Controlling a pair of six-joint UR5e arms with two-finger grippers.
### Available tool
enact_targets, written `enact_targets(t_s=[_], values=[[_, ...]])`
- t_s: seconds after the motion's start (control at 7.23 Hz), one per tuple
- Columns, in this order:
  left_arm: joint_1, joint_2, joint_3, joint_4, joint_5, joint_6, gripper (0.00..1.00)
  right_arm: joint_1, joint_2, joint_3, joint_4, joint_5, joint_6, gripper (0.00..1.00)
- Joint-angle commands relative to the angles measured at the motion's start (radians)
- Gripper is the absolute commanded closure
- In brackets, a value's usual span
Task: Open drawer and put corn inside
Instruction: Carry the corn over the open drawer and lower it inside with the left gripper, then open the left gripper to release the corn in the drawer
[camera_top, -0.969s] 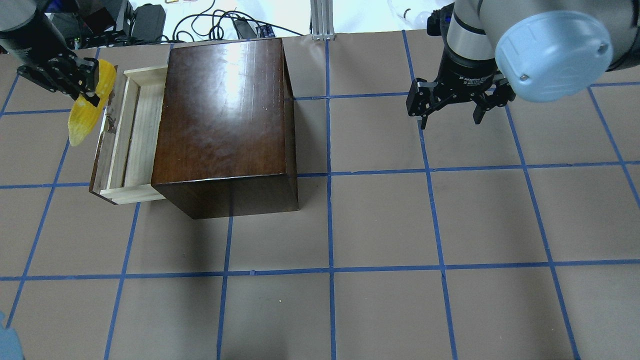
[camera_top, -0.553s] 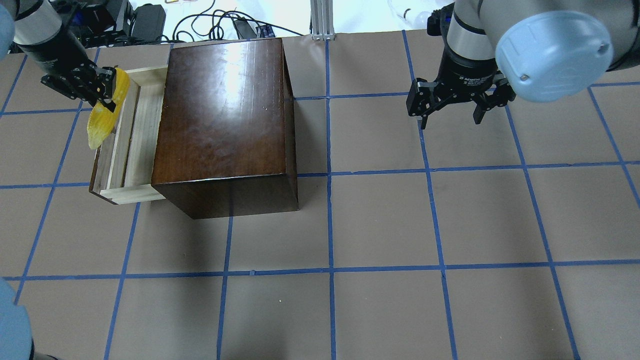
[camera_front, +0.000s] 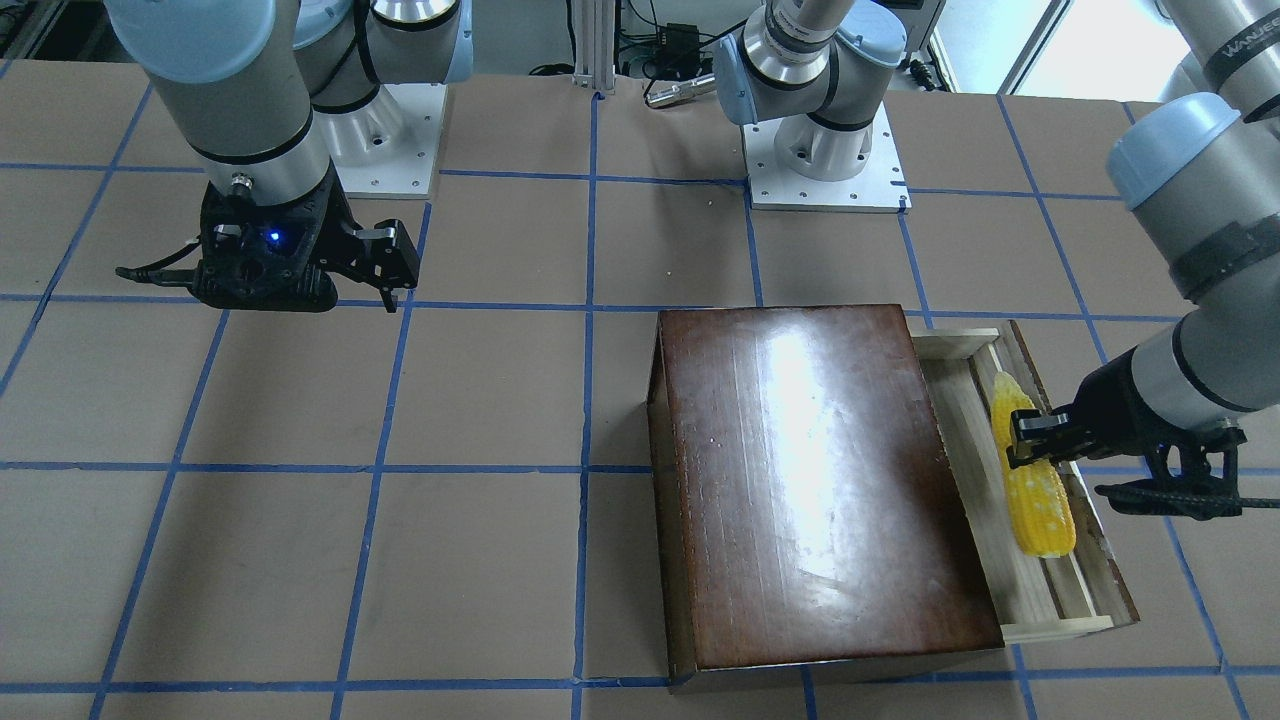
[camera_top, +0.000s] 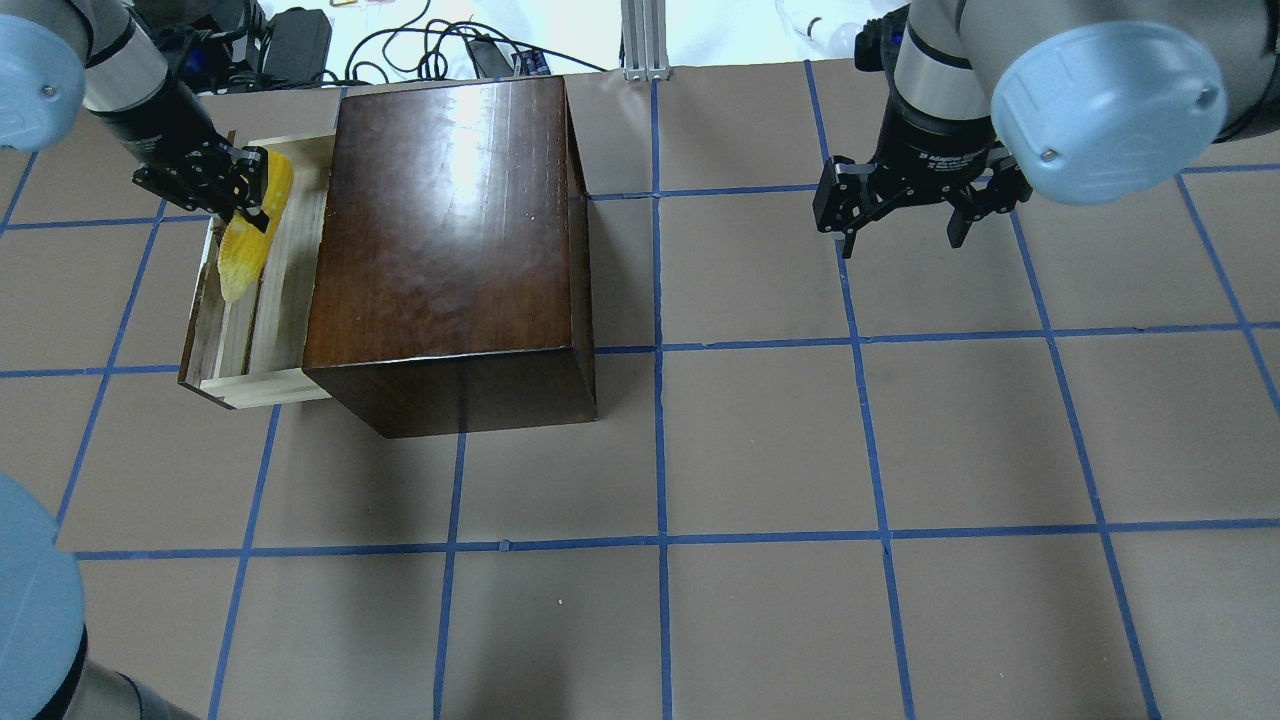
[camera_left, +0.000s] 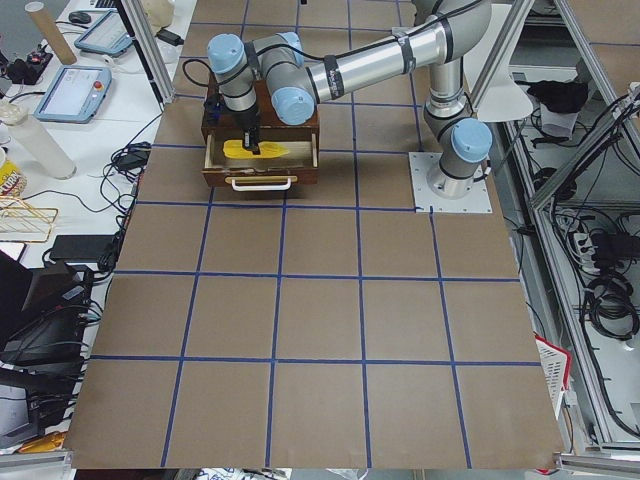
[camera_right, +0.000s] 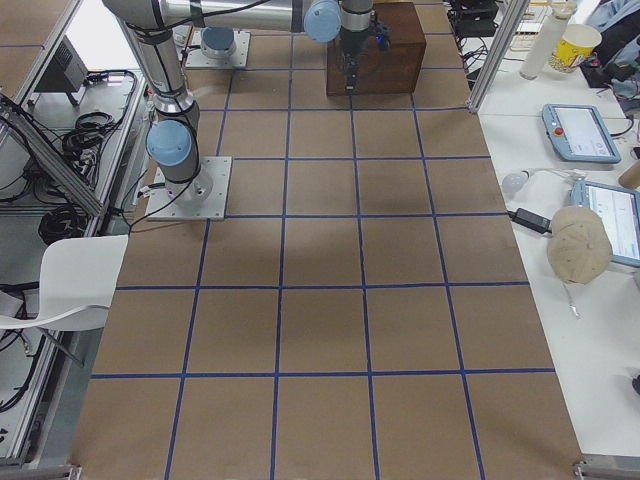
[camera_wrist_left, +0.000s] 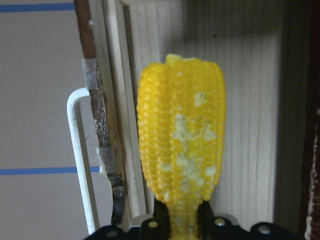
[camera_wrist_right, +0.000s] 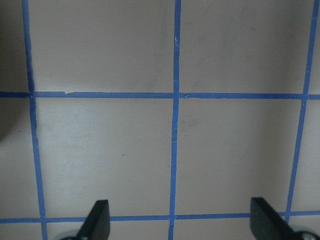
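The drawer (camera_top: 262, 330) is pulled out of the glossy dark-brown box (camera_top: 450, 230) toward the table's left end; its pale-wood floor shows in the left wrist view (camera_wrist_left: 250, 100), with the white handle (camera_wrist_left: 80, 165) on its front panel. My left gripper (camera_top: 245, 195) is shut on the yellow corn (camera_top: 250, 240) and holds it over the open drawer; the cob also shows in the front-facing view (camera_front: 1035, 480), the left wrist view (camera_wrist_left: 182, 145) and the exterior left view (camera_left: 250, 150). My right gripper (camera_top: 905, 225) is open and empty above bare table, far right of the box.
The table is brown paper with a blue tape grid. The two arm bases (camera_front: 820, 150) stand at the robot's side of the table. Cables and power bricks (camera_top: 300, 40) lie beyond the far edge behind the box.
My left gripper has carried the corn rightward, from outside the drawer's front panel to over the open drawer. The right arm has not moved.
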Motion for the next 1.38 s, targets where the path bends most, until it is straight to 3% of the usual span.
enact_targets(t_s=[0.0, 0.14, 0.28, 0.42, 0.69, 1.25], values=[[0.002, -0.007, -0.028, 0.001, 0.000, 0.014, 0.89, 0.000, 0.000, 0.000, 0.001, -0.001, 0.000, 0.00], [0.002, -0.012, -0.032, 0.001, -0.001, 0.012, 0.57, 0.000, 0.000, 0.000, 0.001, -0.001, 0.000, 0.00], [0.002, -0.020, -0.033, 0.001, -0.003, 0.012, 0.47, 0.000, 0.000, 0.000, 0.001, -0.001, 0.000, 0.00], [0.002, -0.029, -0.031, 0.000, 0.003, 0.005, 0.44, 0.000, 0.000, 0.000, 0.000, -0.001, 0.000, 0.00], [0.002, -0.027, -0.017, 0.000, 0.002, 0.002, 0.19, 0.000, 0.000, 0.000, 0.001, -0.001, 0.000, 0.00], [-0.003, 0.008, 0.016, -0.037, -0.004, -0.001, 0.00, 0.000, 0.000, 0.000, 0.000, -0.001, 0.000, 0.00]])
